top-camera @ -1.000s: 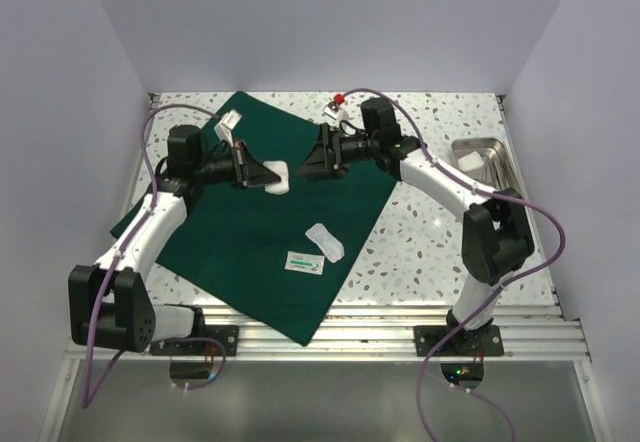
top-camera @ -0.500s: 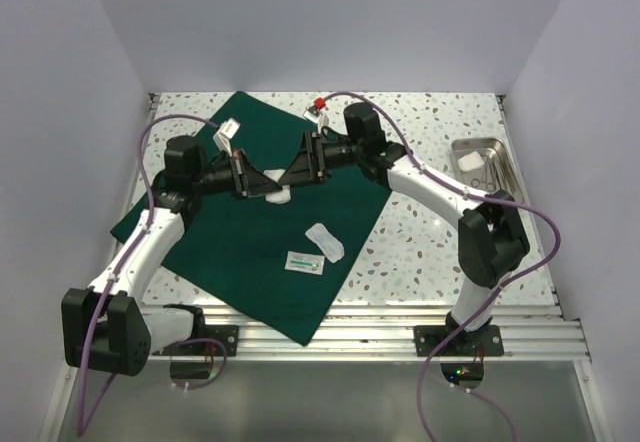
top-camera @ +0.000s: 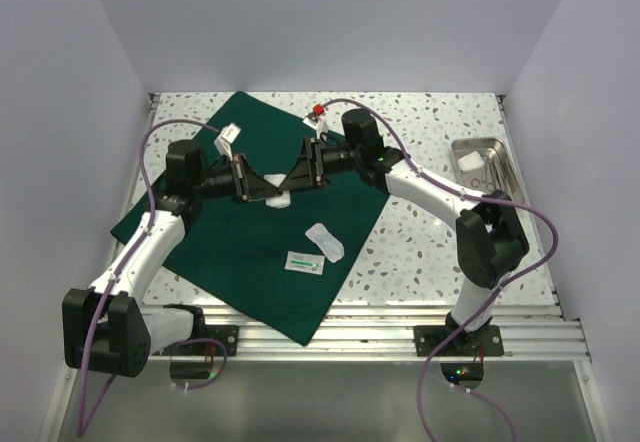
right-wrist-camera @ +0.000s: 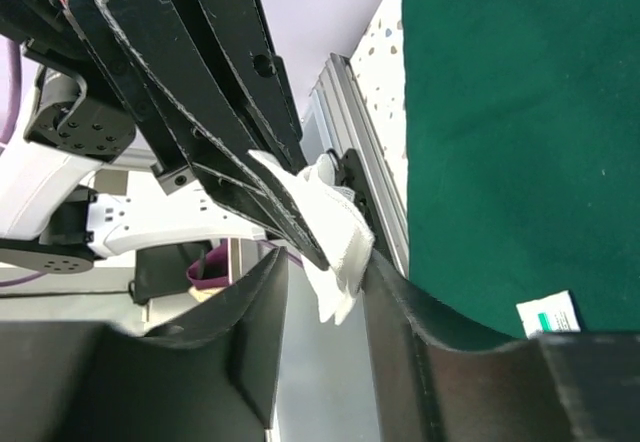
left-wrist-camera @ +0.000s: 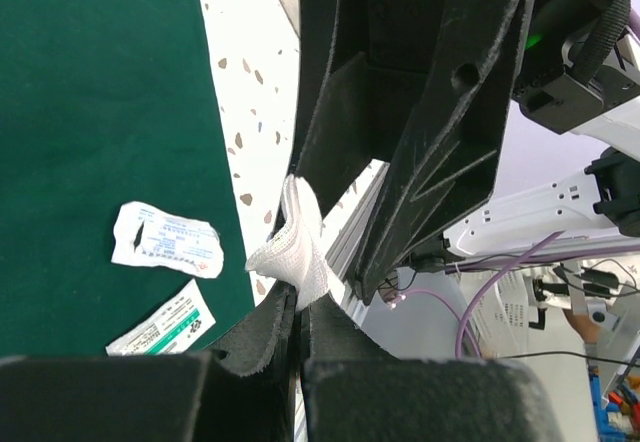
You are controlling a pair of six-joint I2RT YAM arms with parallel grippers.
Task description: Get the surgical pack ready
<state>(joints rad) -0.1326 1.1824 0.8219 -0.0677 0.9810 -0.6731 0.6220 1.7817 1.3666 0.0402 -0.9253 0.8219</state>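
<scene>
Now the left gripper point(left-wrist-camera: 300, 307) pinches a gauze point(left-wrist-camera: 295, 247) up high, so the right gripper point(right-wrist-camera: 322, 277), jaws apart around it, can take it. Below, the drape point(top-camera: 250, 252) lies flat.

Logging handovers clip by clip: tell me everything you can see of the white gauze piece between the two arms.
The white gauze is a small crumpled pad of soft, woven-looking fabric, unevenly folded. It hangs in the air above the dark green drape, pinched at one end by the shut left hand. The fingers of the right hand stand open on either side of its free end; contact there is unclear.
</scene>
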